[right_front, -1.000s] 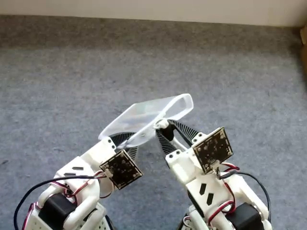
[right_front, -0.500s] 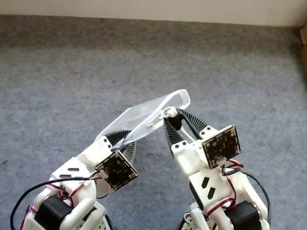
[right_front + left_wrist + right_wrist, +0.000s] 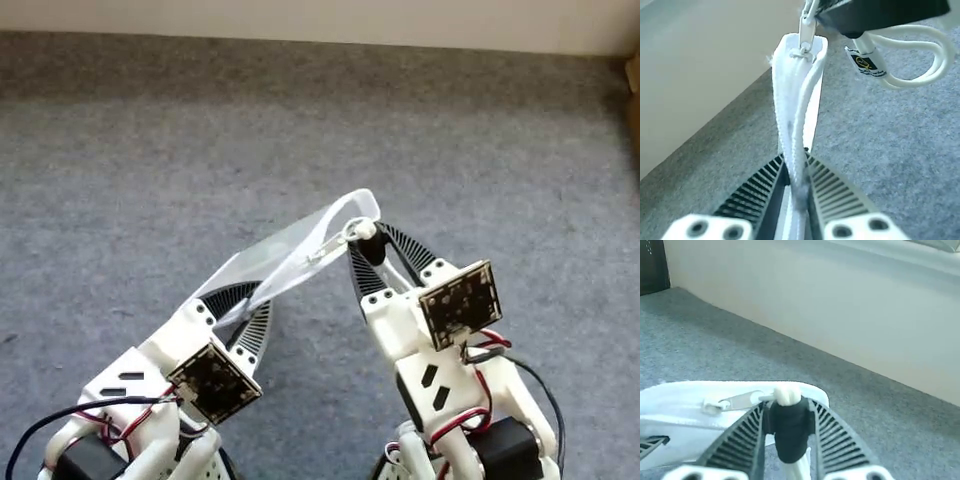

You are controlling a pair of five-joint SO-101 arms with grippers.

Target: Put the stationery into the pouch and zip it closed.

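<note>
A translucent white pouch point(image 3: 290, 255) hangs stretched between both arms above the grey carpet. My left gripper point(image 3: 245, 305) is shut on its near end, and the left wrist view has the pouch point(image 3: 795, 115) pinched edge-on between my left gripper's point(image 3: 797, 192) ribbed fingers. My right gripper point(image 3: 365, 245) is shut on the black tab point(image 3: 787, 432) tied to the zipper pull point(image 3: 735, 401), at the pouch's far end. The zipper pull point(image 3: 806, 30) sits at the top of the zip. A white cord loop point(image 3: 920, 55) dangles under the other arm's gripper point(image 3: 880, 12).
Grey carpet point(image 3: 150, 150) covers the whole surface. A pale wall point(image 3: 320, 20) runs along the far edge. A brown object point(image 3: 634, 90) shows at the right border, and a dark panel point(image 3: 650, 265) stands by the wall.
My right gripper has moved farther along the pouch with the zipper pull. My left arm has drawn back toward the near left, and the pouch has pulled taut and narrower.
</note>
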